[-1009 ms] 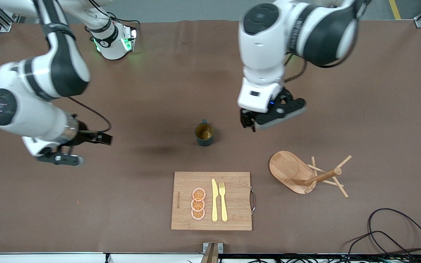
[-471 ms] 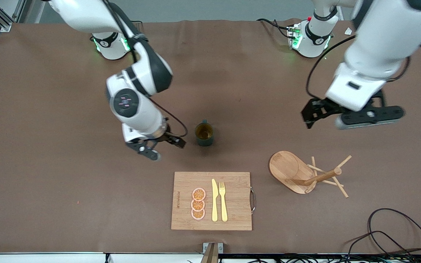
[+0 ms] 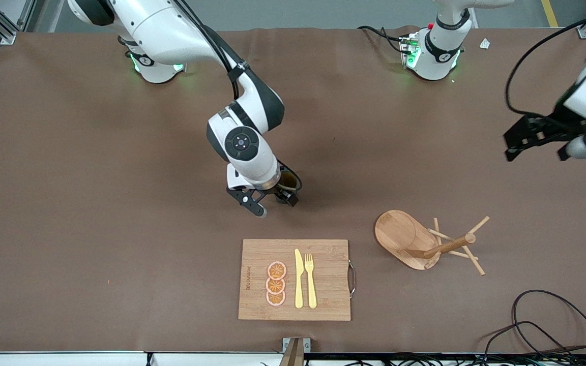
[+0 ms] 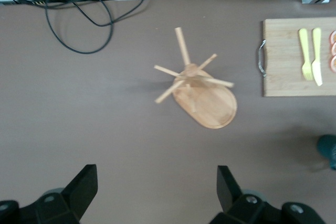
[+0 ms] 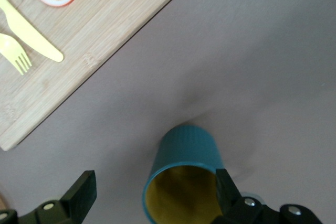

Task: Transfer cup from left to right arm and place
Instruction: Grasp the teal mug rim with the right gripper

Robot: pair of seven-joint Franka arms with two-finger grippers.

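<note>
While the brown worktop [image 3: 69, 213] carries everything, the step in hand reads as the right arm's pickup of the cup – the left arm is still moving off toward its own end of the worktop. The cutting board [image 3: 294, 279] with knife, fork and orange slices lies nearer the front camera than the cup; the wooden peg stand [image 3: 428, 241] stands upright on its base toward the left arm's end, well apart from the cup.

Left hand [image 3: 536, 142] hangs over bare worktop, fingers spread wide, nothing between them – the left wrist view shows the peg stand, board, cup and cables below.

Right hand [image 3: 268, 199] sits low, right at the cup [image 5: 184, 177], fingers wide apart. In the right wrist view the teal ribbed cup stands upright on the worktop between the two fingers [image 5: 79, 192], off-centre, its rim close to one finger, a clear gap to the other. Handle not visible there.

To do it well, my judgement: centre the hand on the cup first, so the near finger does not shove or tip it, then drop till the pads span the ribbed wall below the rim, and shut squarely. The glazed, ribbed wall may slip – grip low, lift straight up.
</note>
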